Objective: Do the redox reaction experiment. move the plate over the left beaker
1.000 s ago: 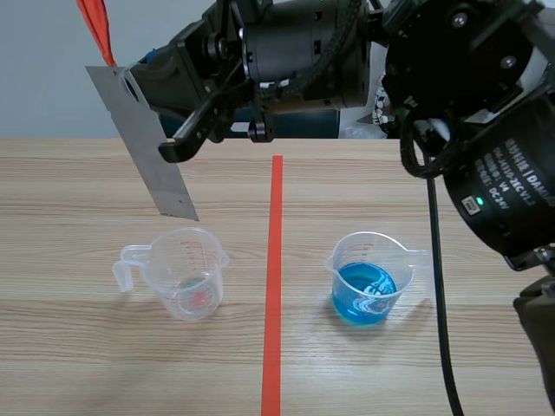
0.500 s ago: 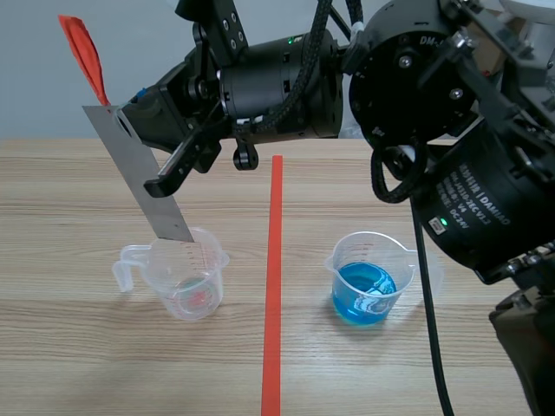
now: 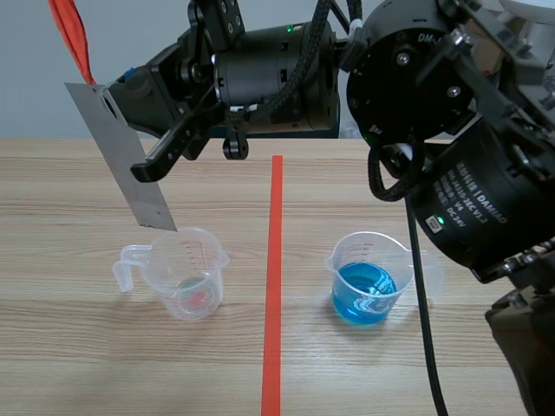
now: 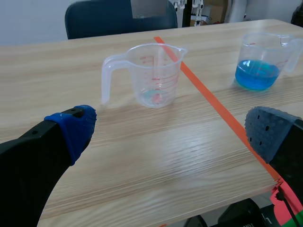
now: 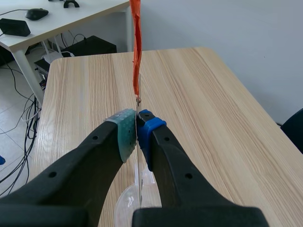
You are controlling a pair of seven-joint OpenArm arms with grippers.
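Note:
A grey metal plate [image 3: 121, 156] with an orange-red ribbon [image 3: 69, 35] at its top hangs tilted in the air. My right gripper [image 3: 130, 91], reaching across from the right, is shut on the plate's upper part. The plate's lower corner hovers just above the rim of the clear left beaker [image 3: 186, 273], on its handle side. In the right wrist view the plate [image 5: 138, 182] shows edge-on between the pads of the gripper [image 5: 137, 130], with the ribbon [image 5: 136, 47] above it. My left gripper [image 4: 170, 137] stands open low over the table, short of the left beaker [image 4: 156, 73].
A second clear beaker with blue liquid [image 3: 368, 282] stands right of the orange-red tape line [image 3: 273, 286]; it also shows in the left wrist view as the blue beaker [image 4: 262, 59]. The right arm's bulky body [image 3: 451, 130] fills the upper right. A blue chair [image 4: 120, 16] stands beyond the table.
The right gripper carried the plate leftward and down to the left beaker's rim, then lifted it slightly and shifted it further left.

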